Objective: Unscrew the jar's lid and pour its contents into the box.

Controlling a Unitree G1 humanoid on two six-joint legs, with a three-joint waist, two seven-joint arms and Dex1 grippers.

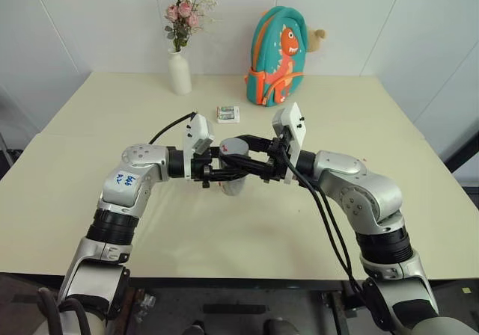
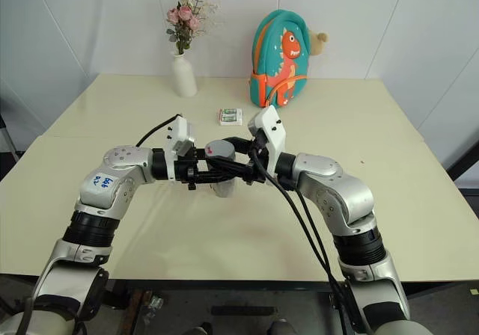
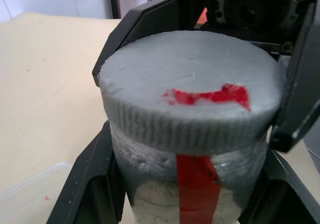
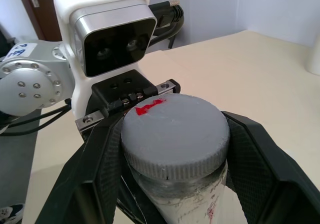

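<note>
The jar [image 1: 233, 179] is held above the near middle of the cream table [image 1: 419, 193], between the two arms, upright, with the lid [image 1: 234, 147] still seated on it. The left gripper [image 1: 224, 172] comes in from the left and is clamped on the jar's body below the cap. The right gripper [image 1: 251, 146] comes in from the right, and its black fingers [image 4: 252, 154] are closed against the lid's rim.

The head views give the layout alone: a white vase [image 1: 179, 71] of flowers at the far edge, a teal dinosaur backpack [image 1: 278, 56] beside it, and a small white-and-green pack [image 1: 227, 114] lying flat just beyond the grippers.

The left wrist view adds surface detail: the lid is matt grey with a finely ribbed edge and a ragged red mark [image 3: 207, 95] on top, and a red label strip [image 3: 197, 186] runs down the clear wall beneath it. A rounded corner of the clear plastic box [image 3: 30, 194] shows on the table below the jar.

The right wrist view shows the cap's round, flat top between ridged finger pads, with the left wrist's white camera housing [image 4: 107, 26] directly behind. The contents cannot be made out.
</note>
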